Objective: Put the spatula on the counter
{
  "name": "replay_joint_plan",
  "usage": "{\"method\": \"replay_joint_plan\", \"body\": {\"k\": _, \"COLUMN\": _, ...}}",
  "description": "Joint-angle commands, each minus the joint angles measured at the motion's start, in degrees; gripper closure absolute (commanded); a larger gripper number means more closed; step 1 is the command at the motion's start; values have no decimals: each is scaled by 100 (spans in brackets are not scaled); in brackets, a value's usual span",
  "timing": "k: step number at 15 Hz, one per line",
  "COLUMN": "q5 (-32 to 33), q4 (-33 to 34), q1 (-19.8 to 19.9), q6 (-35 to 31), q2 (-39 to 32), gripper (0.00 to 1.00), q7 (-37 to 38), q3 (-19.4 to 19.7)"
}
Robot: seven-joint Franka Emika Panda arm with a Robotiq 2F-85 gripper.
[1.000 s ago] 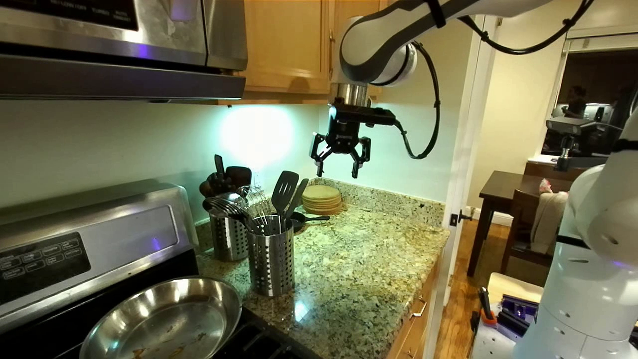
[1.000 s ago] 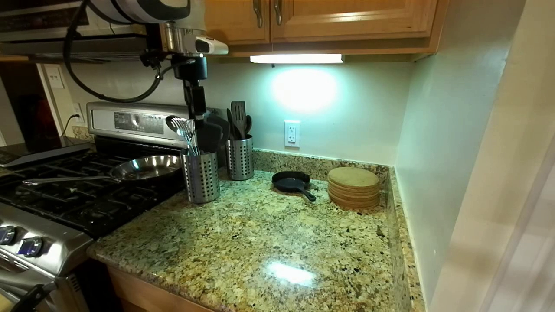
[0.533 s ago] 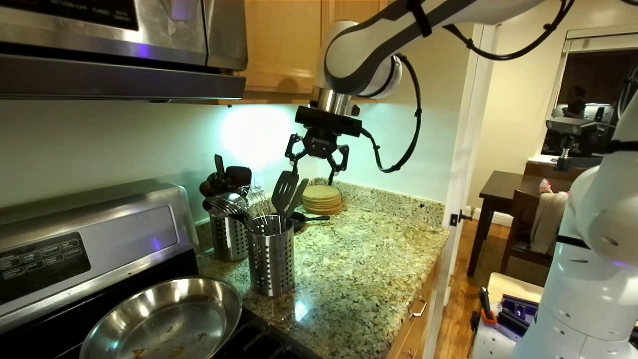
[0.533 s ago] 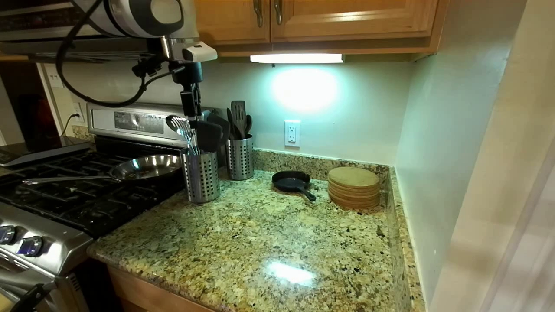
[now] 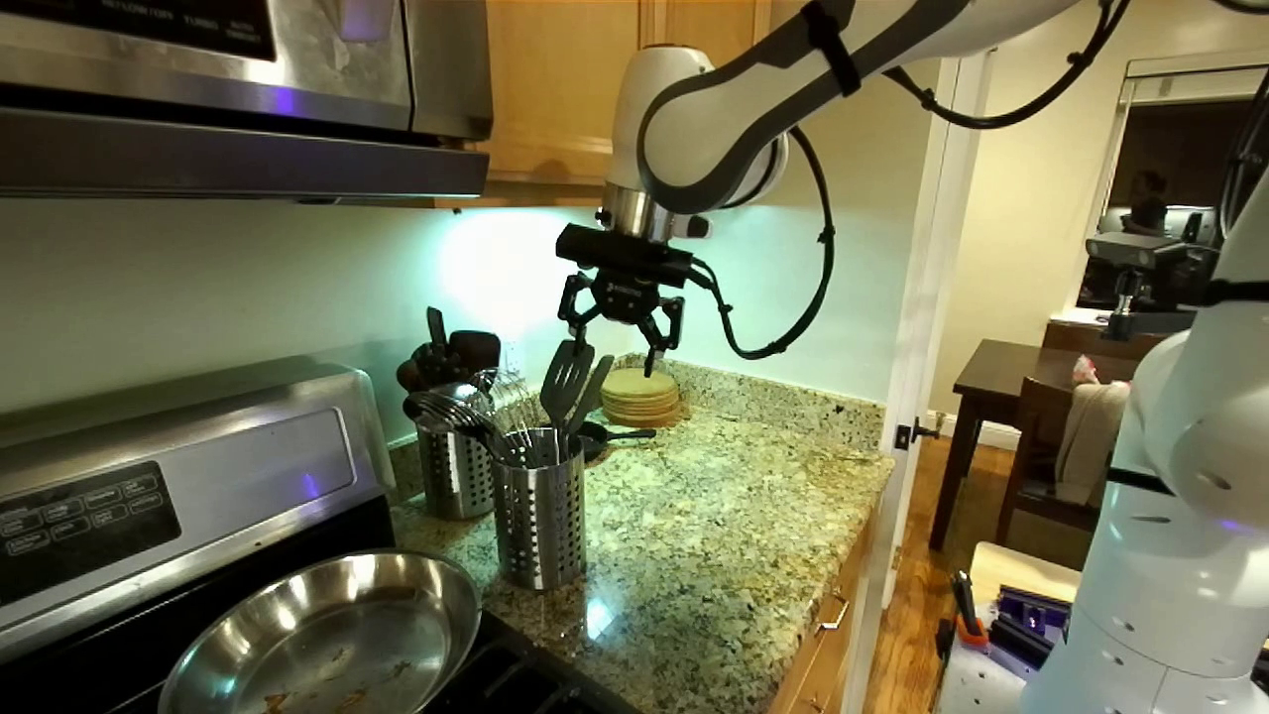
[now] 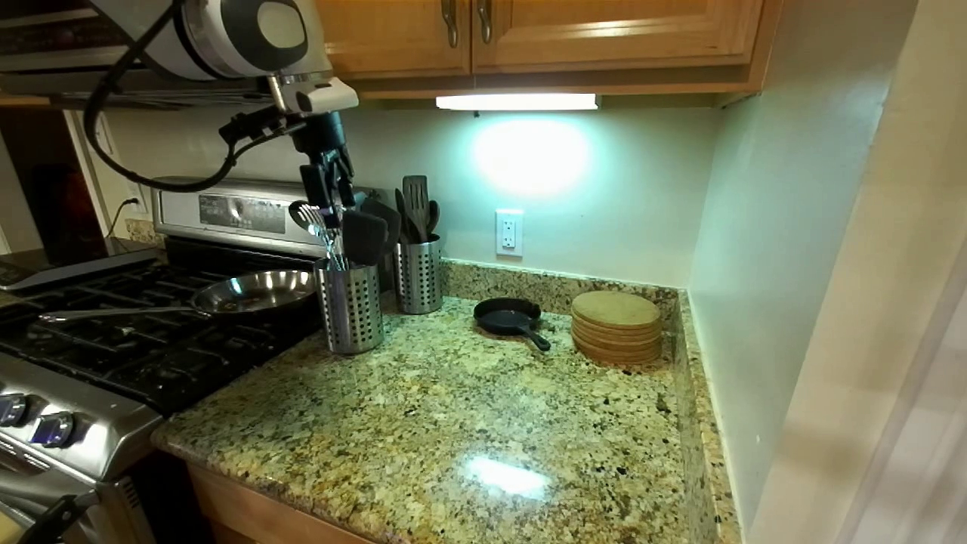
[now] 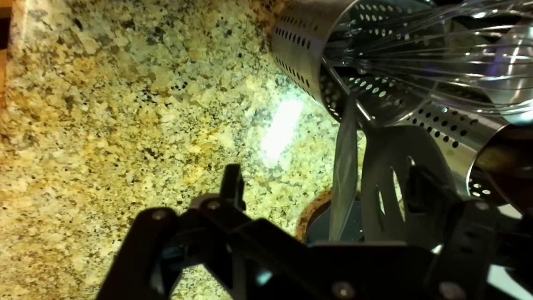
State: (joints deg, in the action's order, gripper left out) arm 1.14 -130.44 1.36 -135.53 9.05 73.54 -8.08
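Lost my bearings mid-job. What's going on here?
A white-and-grey robot arm hangs its black two-fingered gripper open, holding nothing, close to a black slotted spatula with a broad flat head. That spatula and a second flat-headed black utensil lean heads-up in a perforated stainless steel cylinder. In the wrist view the gripper overlaps the slotted head; whether they touch, I can't tell. Neither utensil lies on the tan-brown speckled granite counter yet.
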Motion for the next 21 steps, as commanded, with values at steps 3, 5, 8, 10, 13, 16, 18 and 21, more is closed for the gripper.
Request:
{"method": "replay_joint_plan", "body": {"k": 3, "q5": 587, "q4": -208, "q1": -7, "q6": -267, "q2": 23, "gripper": 0, "q7": 594, "q3": 41}}
{"method": "replay_joint_plan", "body": {"k": 5, "q5": 590, "q4": -246, "q1": -25, "q6": -372, "q2": 44, "gripper": 0, "q7": 553, "q3": 63}}
{"method": "replay_joint_plan", "body": {"k": 8, "q5": 457, "q4": -105, "q1": -63, "q6": -223, "q2": -24, "gripper": 0, "q7": 366, "q3": 81}}
{"method": "replay_joint_plan", "body": {"k": 10, "q5": 456, "q4": -116, "q1": -62, "q6": -283, "q2": -24, "gripper": 0, "q7": 365, "q3": 80}}
{"method": "replay_joint_plan", "body": {"k": 13, "q5": 456, "q4": -118, "q1": -62, "q6": -287, "q2": -24, "gripper": 0, "q7": 365, "q3": 80}}
{"method": "replay_joint_plan", "body": {"k": 16, "q5": 456, "q4": -142, "q1": -32, "q6": -313, "q2": -28, "gripper": 0, "q7": 384, "q3": 108}}
{"method": "replay_joint_plan", "body": {"k": 18, "q5": 434, "q4": -177, "q1": 9, "q6": -339, "q2": -12, "gripper": 0, "q7": 409, "q3": 164}}
{"method": "replay_joint_plan", "body": {"k": 21, "q5": 396, "q4": -243, "q1": 47, "q6": -447, "q2": -6, "gripper": 0, "q7": 432, "q3": 274}}
